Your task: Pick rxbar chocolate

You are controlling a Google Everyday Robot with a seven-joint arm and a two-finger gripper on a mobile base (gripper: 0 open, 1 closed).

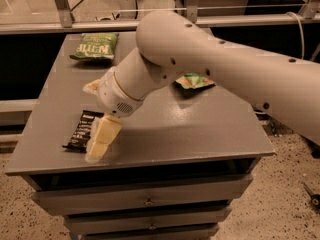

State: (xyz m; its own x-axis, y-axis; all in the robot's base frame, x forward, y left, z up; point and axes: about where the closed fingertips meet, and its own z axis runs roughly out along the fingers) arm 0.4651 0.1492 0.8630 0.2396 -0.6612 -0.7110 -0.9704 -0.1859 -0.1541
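The rxbar chocolate, a small flat black bar with white text, lies on the front left part of the grey table. My gripper hangs just above the bar's right side. It is open, with one cream finger low at the bar's right edge, covering part of it. The other finger is behind the bar. Nothing is held.
A dark green chip bag lies at the table's back left. A bright green snack pouch lies at the middle right, partly hidden by my arm. Drawers sit below the table's front edge. A metal rail runs behind the table.
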